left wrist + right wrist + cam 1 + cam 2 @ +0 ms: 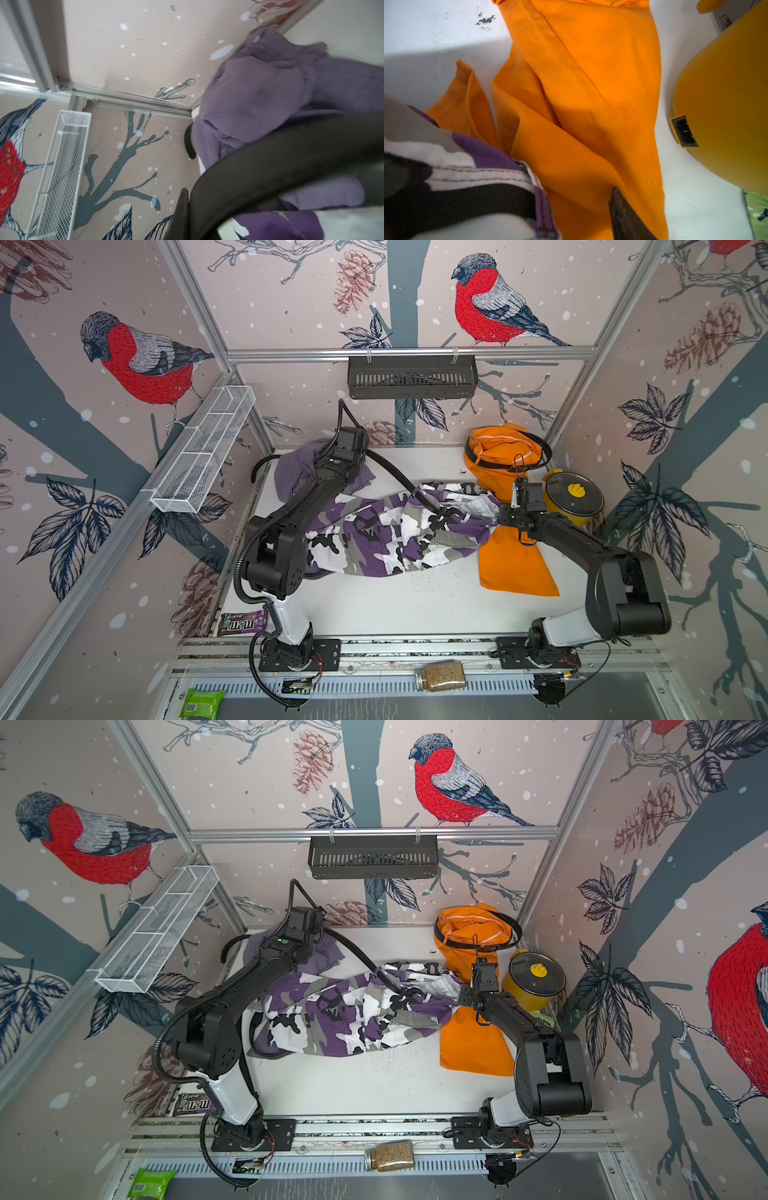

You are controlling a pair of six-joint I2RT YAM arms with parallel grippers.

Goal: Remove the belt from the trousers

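In a top view the camouflage trousers [374,531] lie across the middle of the desk [395,605], with lilac trousers [293,472] at upper left and orange trousers [513,564] at right. The left gripper [353,441] is clenched on a black belt [395,475] that runs down-right into the camouflage waistband. The right gripper [503,512] sits at that waistband's right edge; whether it grasps the cloth cannot be told.

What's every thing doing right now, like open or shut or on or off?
Left end effector, shut on a black belt.
Purple-white-black camouflage cloth trousers, spread out, that belt running into the waist.
Right end effector, at those trousers' waistband, grip unclear.
Bright orange cloth trousers, another black belt around the waist.
Yellow electric pot, glass lid on.
Clear glass jar, lying on its side.
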